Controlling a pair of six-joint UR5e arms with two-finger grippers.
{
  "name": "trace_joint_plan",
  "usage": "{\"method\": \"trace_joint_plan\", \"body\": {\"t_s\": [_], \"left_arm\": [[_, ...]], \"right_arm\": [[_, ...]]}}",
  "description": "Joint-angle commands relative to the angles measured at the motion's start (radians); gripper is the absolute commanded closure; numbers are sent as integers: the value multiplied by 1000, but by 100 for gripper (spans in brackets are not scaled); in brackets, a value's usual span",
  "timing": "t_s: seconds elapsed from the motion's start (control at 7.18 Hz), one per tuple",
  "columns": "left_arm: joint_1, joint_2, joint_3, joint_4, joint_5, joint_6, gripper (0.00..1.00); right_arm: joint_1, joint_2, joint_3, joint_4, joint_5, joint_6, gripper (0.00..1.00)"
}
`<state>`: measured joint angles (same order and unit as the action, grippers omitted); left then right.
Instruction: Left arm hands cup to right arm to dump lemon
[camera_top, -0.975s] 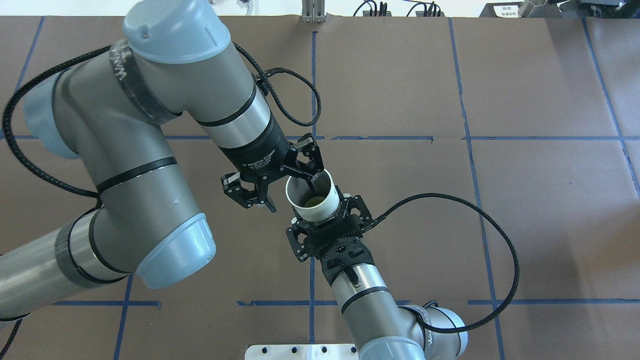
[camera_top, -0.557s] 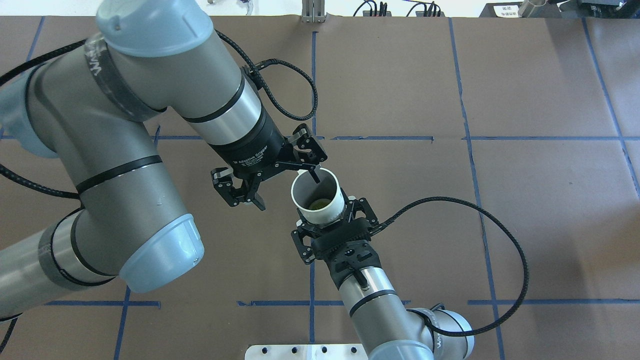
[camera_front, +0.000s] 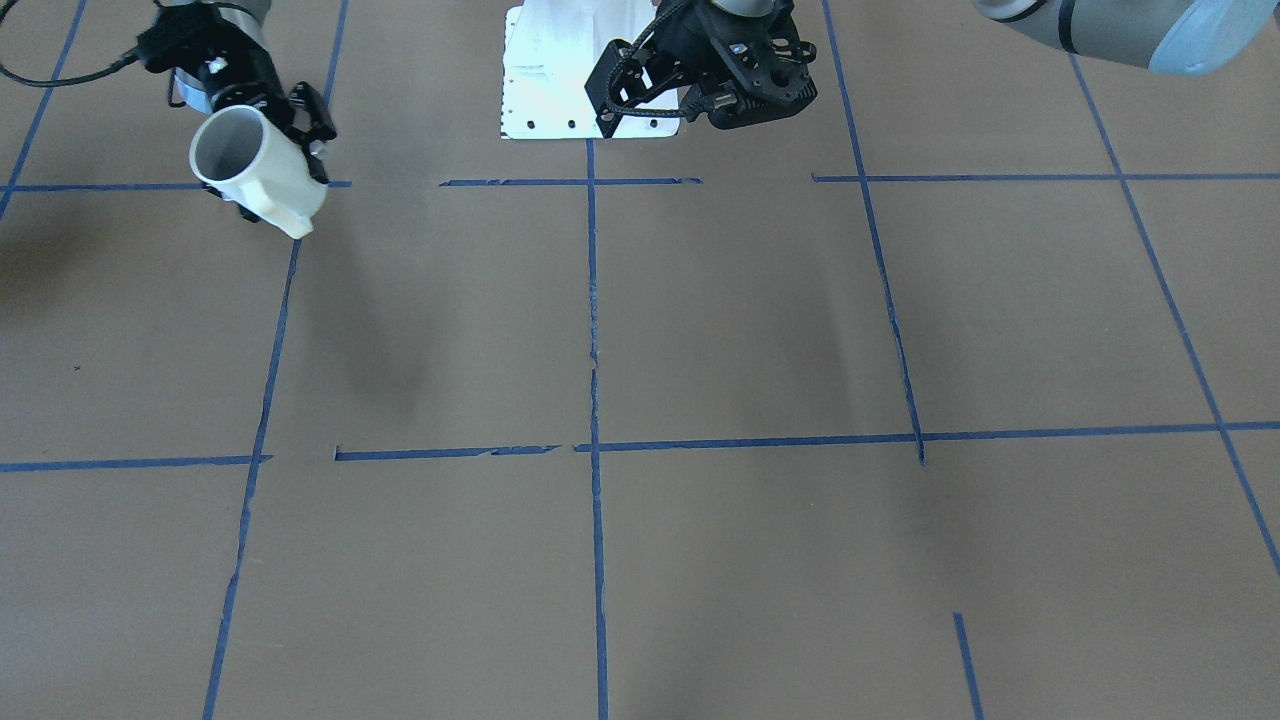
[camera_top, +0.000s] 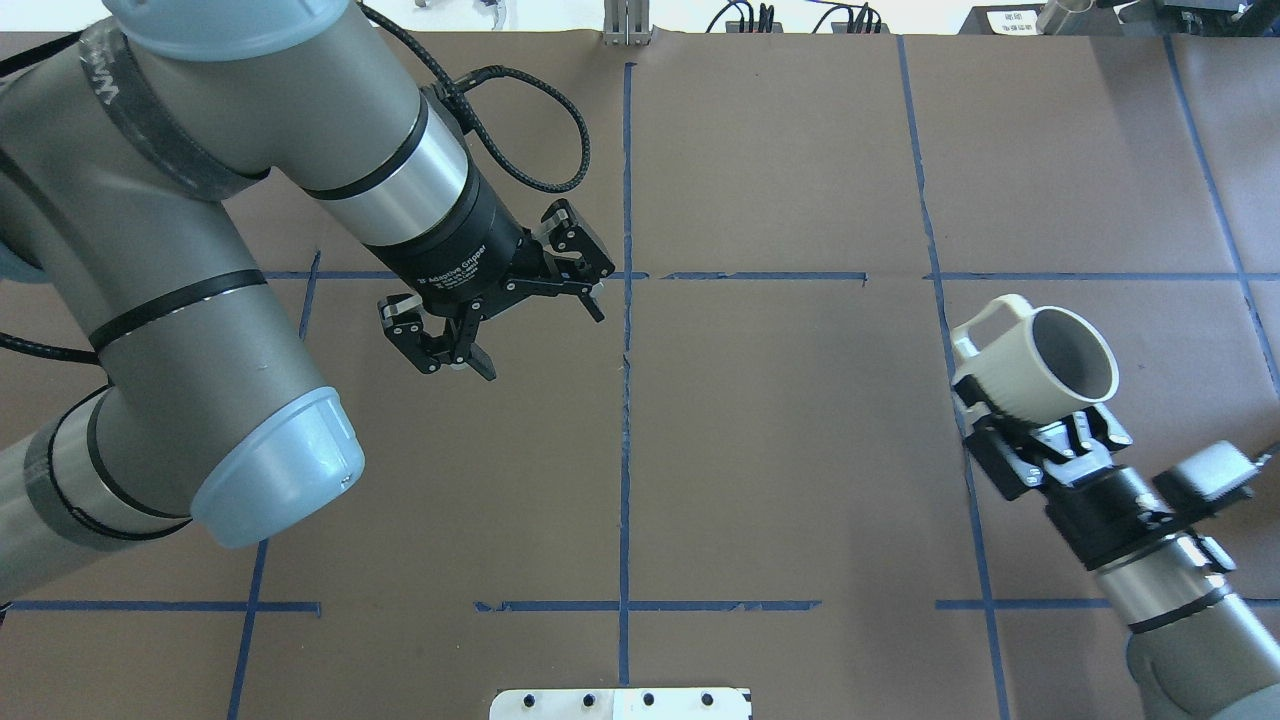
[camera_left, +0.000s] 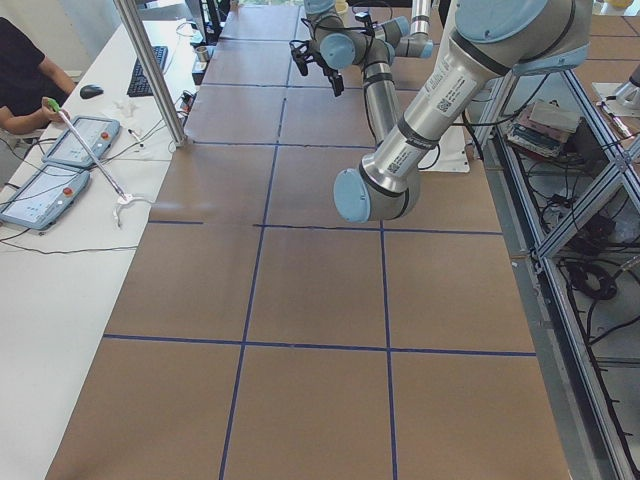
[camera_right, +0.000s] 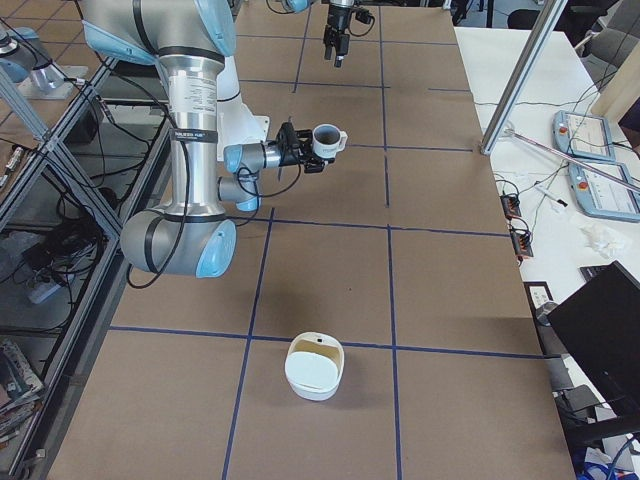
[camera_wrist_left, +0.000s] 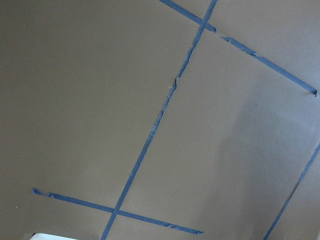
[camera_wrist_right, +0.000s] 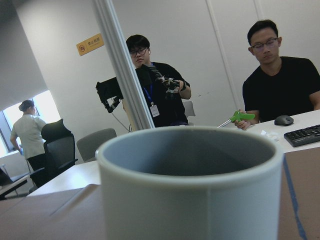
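The cup (camera_top: 1040, 375) has gone well right of the empty, spread left claw (camera_top: 543, 342), gripped by the right claw (camera_top: 1045, 425); handover looks done, dumping needs a further tilt.

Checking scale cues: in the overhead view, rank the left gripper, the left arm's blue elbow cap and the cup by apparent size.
1. left gripper, clearly largest.
2-3. blue elbow cap and cup look about alike; the cap sits nearer the camera, so I leave them unranked.
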<state>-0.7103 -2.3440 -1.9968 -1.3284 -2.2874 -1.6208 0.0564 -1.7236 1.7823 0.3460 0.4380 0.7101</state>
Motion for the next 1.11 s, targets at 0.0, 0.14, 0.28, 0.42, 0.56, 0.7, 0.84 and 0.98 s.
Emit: {"method": "trace_joint_plan", "body": {"t_s": [0.0,0.14,0.28,0.42,0.56,0.7,0.84,0.98], "left_arm": [[-6,11,-2,0,0,1,0],[-6,12,-3,0,0,1,0],[-6,14,-2,0,0,1,0],[-6,28,-3,0,2,2,0],[-5,29,-3,-2,2,4,0],[-4,28,-3,0,0,4,0],[-4,29,-3,0,2,4,0],[-4,29,-3,-2,2,2,0]], "right_arm": [[-1,-79,-46,325,-90,113,87],[-1,-114,-96,437,-91,117,87],[-1,-137,-160,565,-91,117,87],[-1,-139,-266,690,-93,126,90],[2,-140,-341,761,-93,155,92],[3,-160,-374,781,-93,191,92],[5,-227,-379,795,-91,237,93],[5,-266,-379,810,-88,280,93]]}}
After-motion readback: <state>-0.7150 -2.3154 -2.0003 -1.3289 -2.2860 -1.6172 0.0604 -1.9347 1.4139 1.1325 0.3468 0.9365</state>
